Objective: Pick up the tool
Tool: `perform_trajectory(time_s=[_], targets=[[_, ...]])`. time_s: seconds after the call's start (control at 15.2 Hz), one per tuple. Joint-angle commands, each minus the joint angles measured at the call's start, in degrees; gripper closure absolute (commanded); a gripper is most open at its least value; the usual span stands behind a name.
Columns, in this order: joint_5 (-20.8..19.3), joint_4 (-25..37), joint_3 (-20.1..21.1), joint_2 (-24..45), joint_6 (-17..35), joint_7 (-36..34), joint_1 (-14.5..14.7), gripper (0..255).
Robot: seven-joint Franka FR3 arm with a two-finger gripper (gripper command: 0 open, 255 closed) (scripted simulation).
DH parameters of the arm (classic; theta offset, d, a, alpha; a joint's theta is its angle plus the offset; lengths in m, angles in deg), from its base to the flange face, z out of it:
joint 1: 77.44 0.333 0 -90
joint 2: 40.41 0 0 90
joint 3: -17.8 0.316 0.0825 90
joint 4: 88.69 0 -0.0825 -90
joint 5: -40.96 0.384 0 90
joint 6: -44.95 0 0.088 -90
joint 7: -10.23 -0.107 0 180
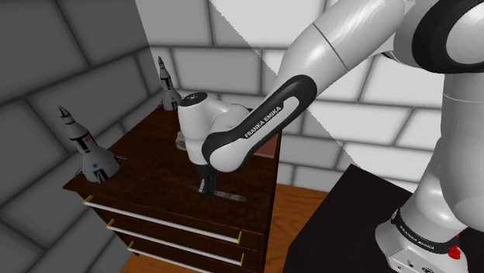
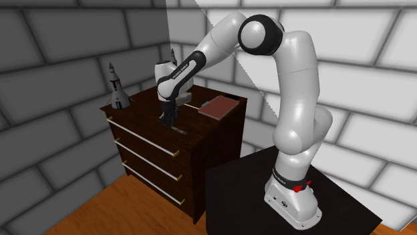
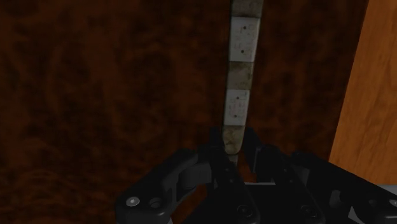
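The tool [image 3: 240,76] is a long, thin grey bar with lighter square segments. It lies flat on the dark wooden dresser top [image 1: 147,167], near the front edge. My black gripper [image 3: 234,154] points straight down at it and is shut on the tool's near end, with one finger [image 3: 218,156] pressed to each side. In the shoulder view the gripper [image 1: 206,186] touches down on the tool [image 1: 229,194]. From the second exterior view, the gripper [image 2: 168,120] stands over the tool [image 2: 179,128], which rests on the dresser.
Two grey rocket models [image 1: 87,146] [image 1: 167,84] stand on the dresser at the shoulder view's left and back. A reddish flat book [image 2: 218,107] lies behind the arm. Drawers [image 2: 144,150] face the wooden floor [image 3: 372,95]. The black stand [image 2: 254,193] is beside the dresser.
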Motion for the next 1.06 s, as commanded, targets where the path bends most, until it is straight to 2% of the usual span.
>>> perform_trajectory(time_s=[0.0,0.99], targets=[[0.44,0.04,0.34,-0.49,-0.89,0.24,0.00,255],[3.35,3.08,1.60,-6.23,-9.28,2.04,-0.96,255]])
